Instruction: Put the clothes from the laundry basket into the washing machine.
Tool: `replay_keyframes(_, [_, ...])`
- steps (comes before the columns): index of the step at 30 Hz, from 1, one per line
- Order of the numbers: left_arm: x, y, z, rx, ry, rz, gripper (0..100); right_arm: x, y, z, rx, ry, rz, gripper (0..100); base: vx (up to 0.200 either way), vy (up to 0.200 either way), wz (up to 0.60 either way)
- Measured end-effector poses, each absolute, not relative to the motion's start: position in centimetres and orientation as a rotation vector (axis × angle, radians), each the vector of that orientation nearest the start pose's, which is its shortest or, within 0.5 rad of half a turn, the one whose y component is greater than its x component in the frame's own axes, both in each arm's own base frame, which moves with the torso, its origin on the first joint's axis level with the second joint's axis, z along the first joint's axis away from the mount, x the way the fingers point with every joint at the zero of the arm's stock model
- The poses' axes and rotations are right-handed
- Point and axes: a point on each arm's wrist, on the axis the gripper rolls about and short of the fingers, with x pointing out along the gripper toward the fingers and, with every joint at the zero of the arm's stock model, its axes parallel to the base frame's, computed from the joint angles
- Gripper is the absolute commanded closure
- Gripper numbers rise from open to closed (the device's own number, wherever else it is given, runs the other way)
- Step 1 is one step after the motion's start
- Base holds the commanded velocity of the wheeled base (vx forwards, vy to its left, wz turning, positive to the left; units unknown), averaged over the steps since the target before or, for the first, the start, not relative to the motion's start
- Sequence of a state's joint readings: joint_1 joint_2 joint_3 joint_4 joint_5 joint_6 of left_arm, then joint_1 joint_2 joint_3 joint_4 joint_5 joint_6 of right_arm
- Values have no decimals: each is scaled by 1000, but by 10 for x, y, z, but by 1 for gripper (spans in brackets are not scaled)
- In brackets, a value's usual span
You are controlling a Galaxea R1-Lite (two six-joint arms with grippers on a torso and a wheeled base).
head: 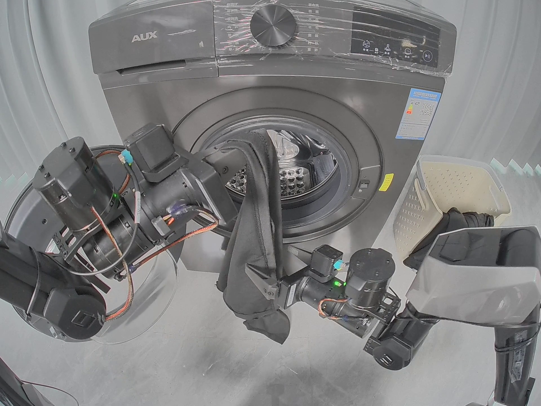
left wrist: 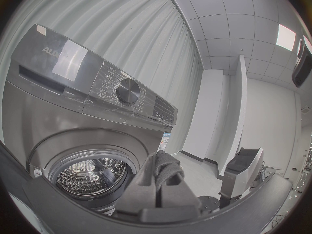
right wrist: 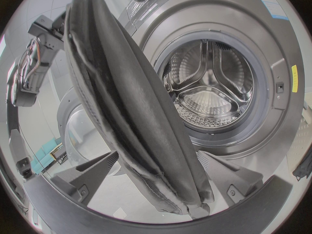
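A long black garment (head: 256, 238) hangs in front of the washing machine's open drum (head: 301, 173). My left gripper (head: 239, 146) is shut on its top end at the left rim of the opening; the left wrist view shows the pinched cloth (left wrist: 164, 166) between the closed fingers of the left gripper (left wrist: 157, 182). My right gripper (head: 266, 290) is low, at the garment's hanging end. It stands open, with the cloth (right wrist: 130, 108) hanging between its spread fingers (right wrist: 97, 166). The cream laundry basket (head: 451, 190) stands right of the machine with more dark clothes (head: 468, 221) inside.
The machine's round glass door (head: 141, 288) is swung open to the left, behind my left arm. The shiny drum (right wrist: 211, 91) has nothing visible inside. Bare grey floor (head: 197, 362) lies in front of the machine.
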State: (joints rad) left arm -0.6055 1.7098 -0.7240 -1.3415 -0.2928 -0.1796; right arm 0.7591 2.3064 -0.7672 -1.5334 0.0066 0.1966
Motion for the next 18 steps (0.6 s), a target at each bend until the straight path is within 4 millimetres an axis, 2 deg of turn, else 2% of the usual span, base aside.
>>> replay_keyframes(6, [239,-174,229,-223,-283,-922,100,294,278,31,183,72,762,0,0,0,0])
replay_keyframes(14, [238,-174,231,-223,-285,-923,100,310,290,20,193,41,774,0,0,0,0])
replay_keyframes(15, [238,-174,231,-223,-285,-923,100,311,291,18,193,40,773,100,0,0,0])
replay_keyframes(18, [237,-173,232,-224,-288,-923,100,312,292,14,193,41,771,100,0,0,0])
